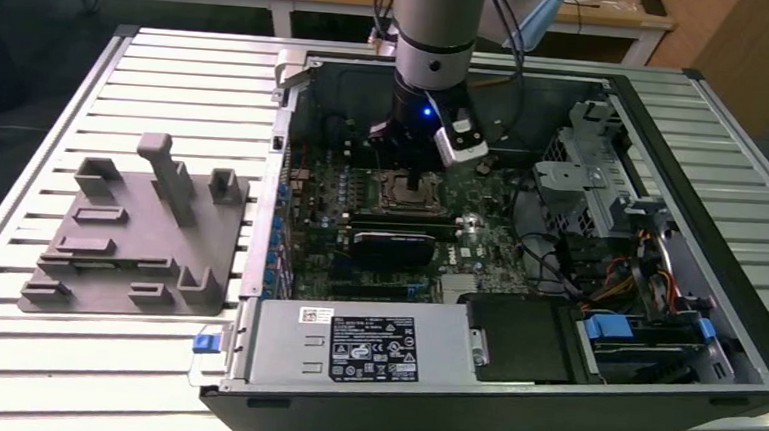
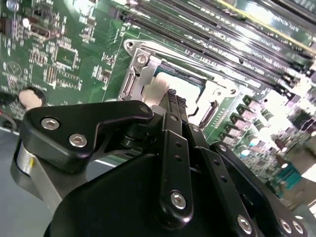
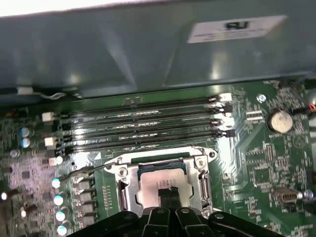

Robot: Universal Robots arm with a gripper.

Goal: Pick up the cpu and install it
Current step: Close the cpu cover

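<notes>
The cpu, a small square chip with a silvery-white top, lies flat inside the metal-framed motherboard socket; it also appears in the second wrist view as the cpu. My gripper stands directly over it, fingers pressed together and shut. Their tips are at the chip's top surface; I cannot tell whether they touch it. In the exterior view the gripper reaches down into the open computer case, above the socket.
The grey plastic fixture sits on the slatted table at the exterior view's left. Memory slots run beside the socket. A power supply, drive cage and cables crowd the case, whose walls enclose the board.
</notes>
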